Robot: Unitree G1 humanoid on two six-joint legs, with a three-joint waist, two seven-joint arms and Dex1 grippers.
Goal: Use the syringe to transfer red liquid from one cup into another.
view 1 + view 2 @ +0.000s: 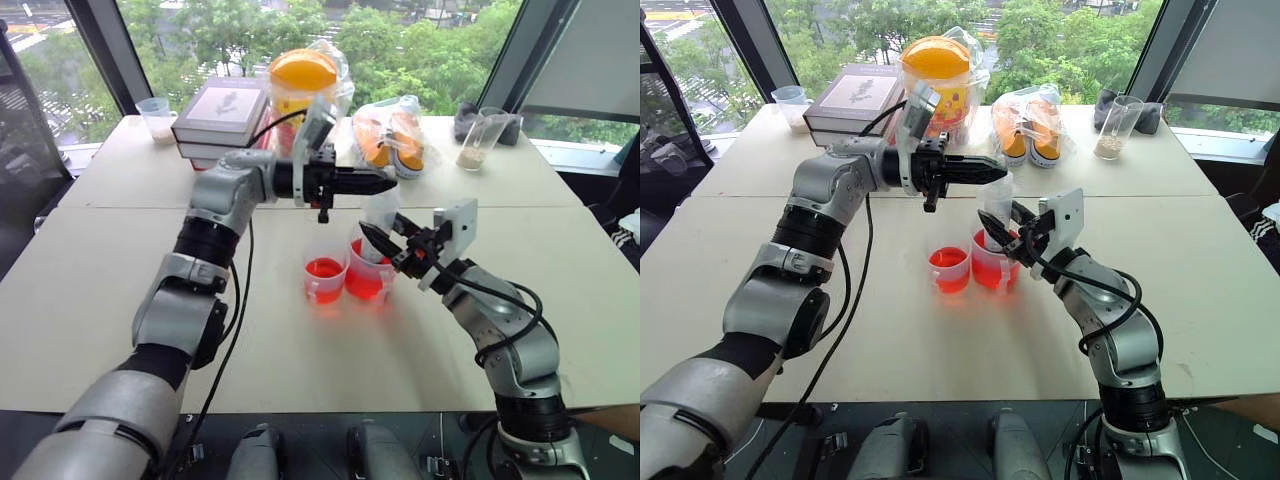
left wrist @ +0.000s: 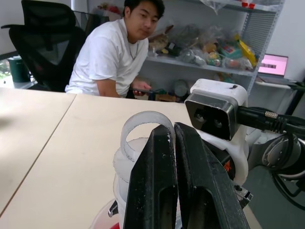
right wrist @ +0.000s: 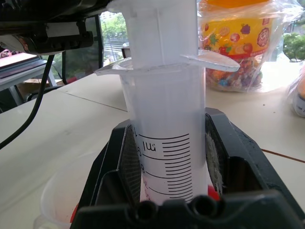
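Note:
The syringe (image 1: 380,214) stands upright over the right one of two clear cups. My right gripper (image 1: 388,238) is shut on its clear barrel (image 3: 169,138), which carries printed scale marks. My left gripper (image 1: 385,185) reaches in level from the left and is shut on the ring (image 2: 138,125) at the top of the plunger. Both the left cup (image 1: 325,276) and the right cup (image 1: 366,282) hold red liquid (image 1: 324,267). The syringe's tip is hidden inside the right cup.
At the table's far edge stand a stack of books (image 1: 220,118), a small plastic cup (image 1: 156,117), a bagged jar with an orange lid (image 1: 303,85), bagged orange shoes (image 1: 392,138) and a glass with powder (image 1: 478,140). A person (image 2: 114,52) sits beyond the table's side.

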